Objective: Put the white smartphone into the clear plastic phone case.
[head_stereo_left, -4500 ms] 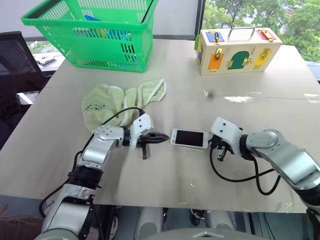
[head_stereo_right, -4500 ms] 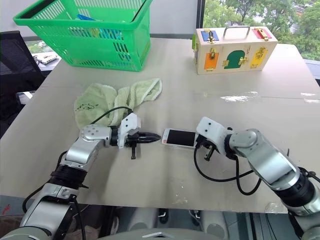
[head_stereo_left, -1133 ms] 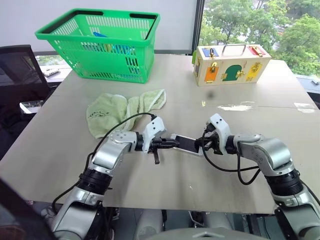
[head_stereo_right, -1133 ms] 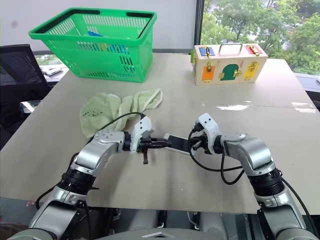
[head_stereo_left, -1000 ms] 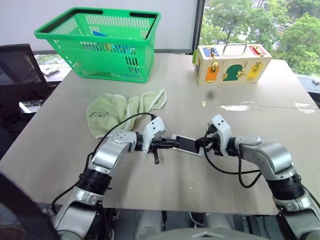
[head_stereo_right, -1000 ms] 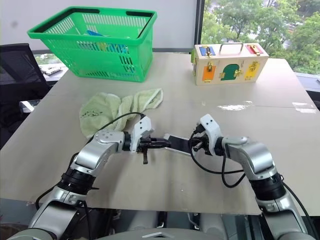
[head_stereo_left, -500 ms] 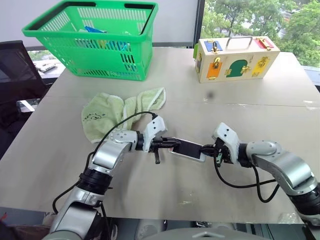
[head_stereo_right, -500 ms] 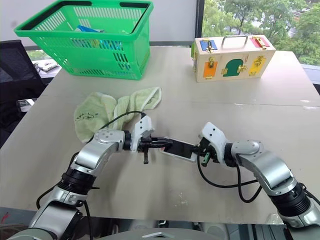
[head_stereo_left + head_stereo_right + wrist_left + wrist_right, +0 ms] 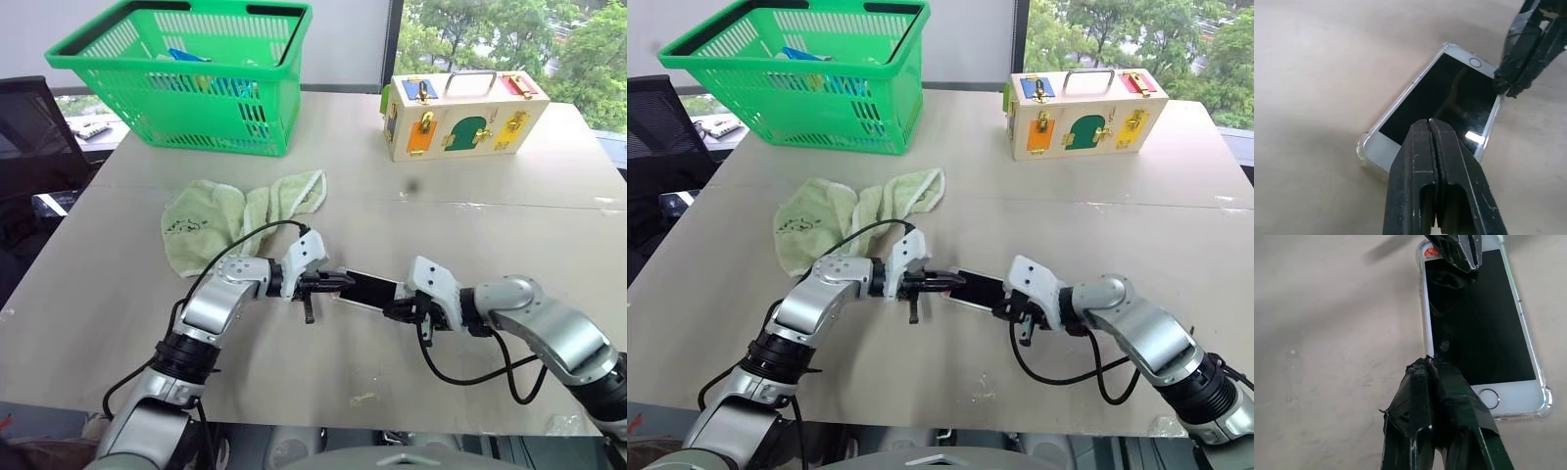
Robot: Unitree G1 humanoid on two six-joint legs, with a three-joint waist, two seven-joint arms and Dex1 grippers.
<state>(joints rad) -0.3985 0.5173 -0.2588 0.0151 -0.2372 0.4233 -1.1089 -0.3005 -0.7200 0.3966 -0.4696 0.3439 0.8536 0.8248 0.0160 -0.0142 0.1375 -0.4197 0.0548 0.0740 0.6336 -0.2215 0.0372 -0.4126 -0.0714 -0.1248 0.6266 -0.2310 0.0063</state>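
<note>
Head views: the white smartphone (image 9: pixel 370 290) lies screen up on the tabletop (image 9: pixel 509 235), between the two pincers. The left pincer (image 9: pixel 340 281), closed and empty, has its tip at the phone's left end. The right pincer (image 9: pixel 394 309), also closed and empty, sits at the phone's right near edge. A green towel (image 9: pixel 230 217), green basket (image 9: pixel 186 73) and wooden box (image 9: pixel 463 111) lie farther off.

Left wrist view: the phone sits inside the clear case (image 9: pixel 1362 147), whose corner protrudes.

Right wrist view: the case rim (image 9: pixel 1546 401) surrounds the phone's home-button end.
</note>
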